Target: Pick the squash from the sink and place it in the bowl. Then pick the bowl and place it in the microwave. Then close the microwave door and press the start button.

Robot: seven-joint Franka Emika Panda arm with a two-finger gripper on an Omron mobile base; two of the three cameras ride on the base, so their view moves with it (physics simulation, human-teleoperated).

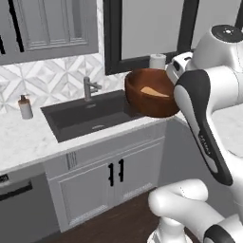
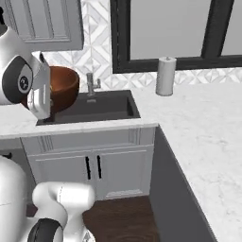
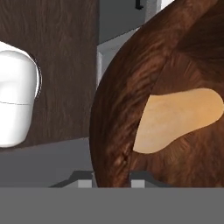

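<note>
Hand view: gripper (image 3: 112,177) clamps the bowl (image 3: 144,74) rim; squash (image 3: 177,118) lies inside, neck toward the far wall.

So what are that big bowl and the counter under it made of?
The bowl looks like wood with a smooth, slightly glossy finish: reddish-brown with streaky grain, clearest in the hand view. The counter looks like polished marble or a similar stone: white with faint grey veining. Both are rendered, so that is only their look.
</note>
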